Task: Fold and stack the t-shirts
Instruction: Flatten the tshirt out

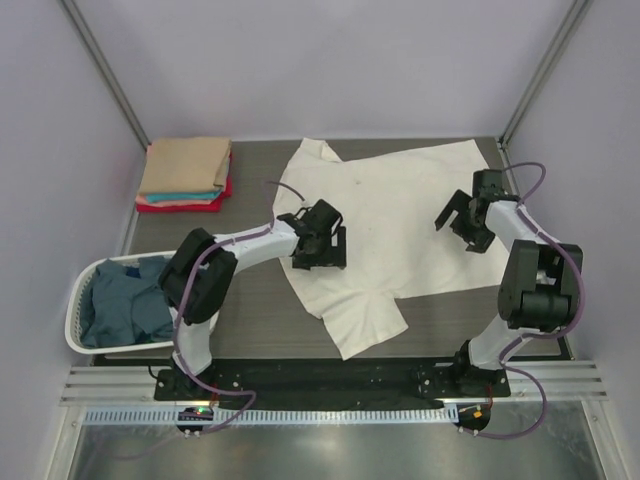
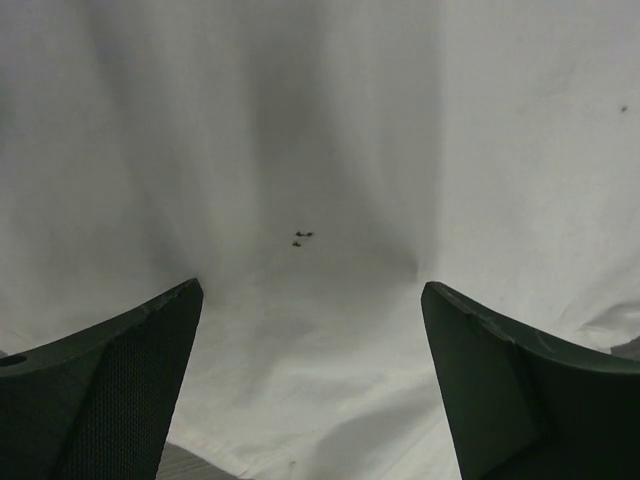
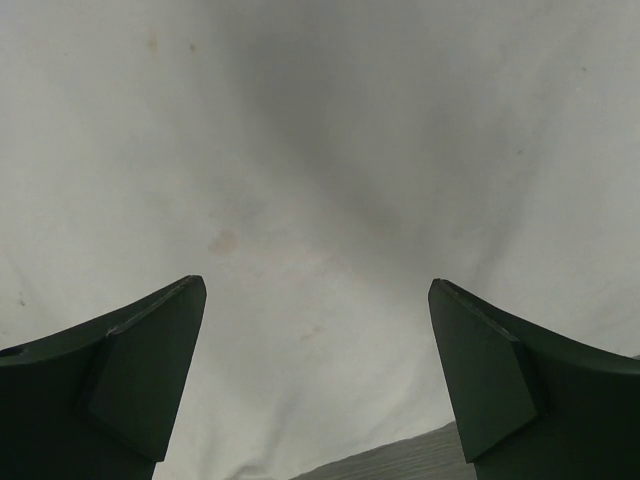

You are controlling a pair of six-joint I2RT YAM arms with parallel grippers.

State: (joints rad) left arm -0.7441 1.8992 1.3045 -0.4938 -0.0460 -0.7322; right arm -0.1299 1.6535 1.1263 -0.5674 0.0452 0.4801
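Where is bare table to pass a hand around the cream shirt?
Bare table: the strip between the folded stack and the cream shirt; the near band between the basket and the shirt's lower sleeve; near right, under its hem. Middle and far right are crowded with cloth.

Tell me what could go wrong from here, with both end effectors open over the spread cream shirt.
1. The left end effector and right end effector both hover over plain mid-cloth of the cream-white t-shirt, not an edge; closing here would likely bunch it.
2. The shirt lies skewed and creased, so a fold may come out crooked.
3. The left arm has its elbow close by the laundry basket; a wide swing might nudge it.
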